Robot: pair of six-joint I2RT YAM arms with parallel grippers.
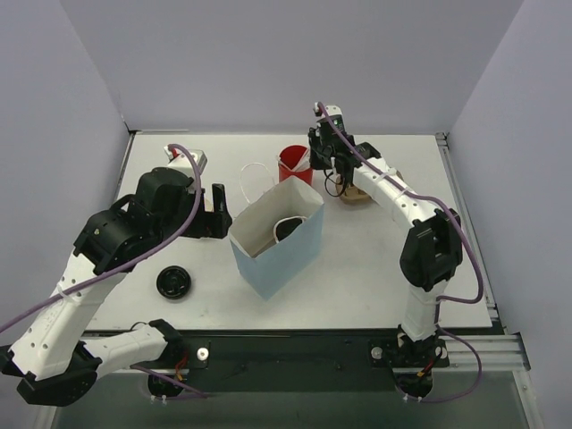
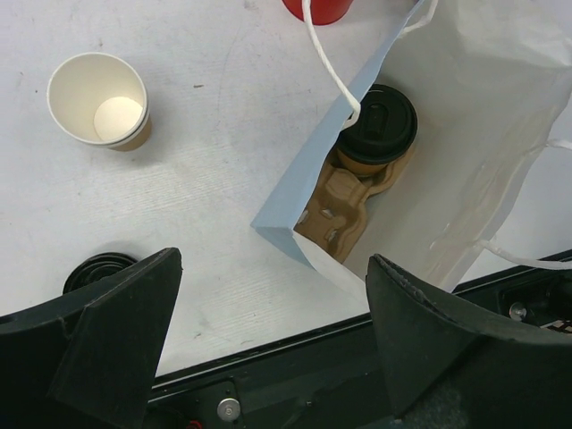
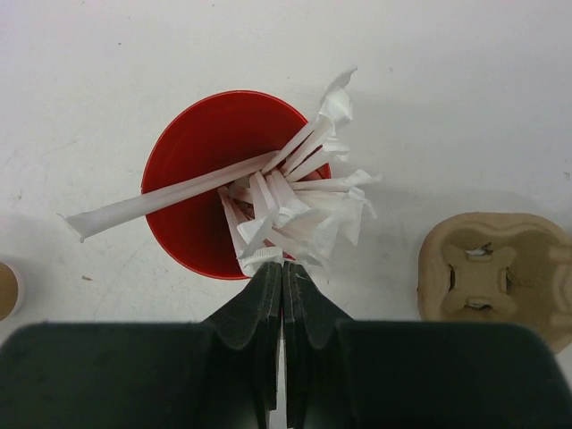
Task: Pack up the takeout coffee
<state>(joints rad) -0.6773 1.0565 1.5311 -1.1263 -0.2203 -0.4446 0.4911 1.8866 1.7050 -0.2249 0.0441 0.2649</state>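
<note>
Takeout coffee [image 2: 380, 125] sits in a cardboard carrier [image 2: 335, 206] inside the blue paper bag [image 2: 299, 192]. Left gripper [image 2: 273, 259] is spread wide above it; right gripper [image 3: 282, 268] is clenched over the red cup [image 3: 179, 179].

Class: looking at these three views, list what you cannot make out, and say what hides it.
- Left wrist: the takeout coffee body, hidden under its lid inside the bag.
- Right wrist: whether the right gripper pinches a stirrer; its fingertips cover that spot.
- Right wrist: cardboard carrier, cut off by the right edge.
</note>
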